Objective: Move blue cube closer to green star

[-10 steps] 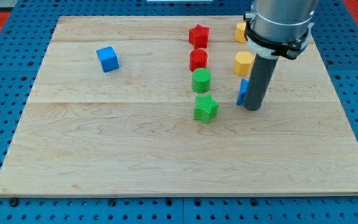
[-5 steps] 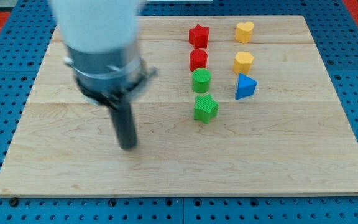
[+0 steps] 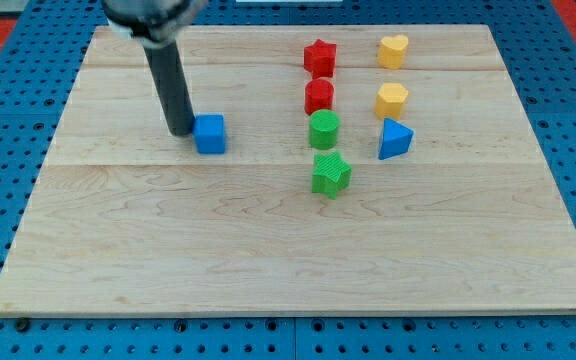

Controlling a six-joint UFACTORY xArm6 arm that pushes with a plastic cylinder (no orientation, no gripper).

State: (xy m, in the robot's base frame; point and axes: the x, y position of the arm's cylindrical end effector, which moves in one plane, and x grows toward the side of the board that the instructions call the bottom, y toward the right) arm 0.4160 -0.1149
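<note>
The blue cube [image 3: 209, 133] sits on the wooden board [image 3: 268, 250], left of centre. My tip [image 3: 180, 132] touches the cube's left side. The green star [image 3: 331, 174] lies to the cube's right and a little lower, about a hand's width away. The rod rises from the tip toward the view's top left.
A column right of centre holds a red star [image 3: 319, 57], a red block [image 3: 319, 96] and a green cylinder [image 3: 323, 129], just above the green star. Further right are a yellow heart [image 3: 392, 50], a yellow block [image 3: 391, 100] and a blue triangular block [image 3: 394, 139].
The arm swept from the right side across to the left. The blue cube has shifted right and down from the upper left, with my tip now against its left side.
</note>
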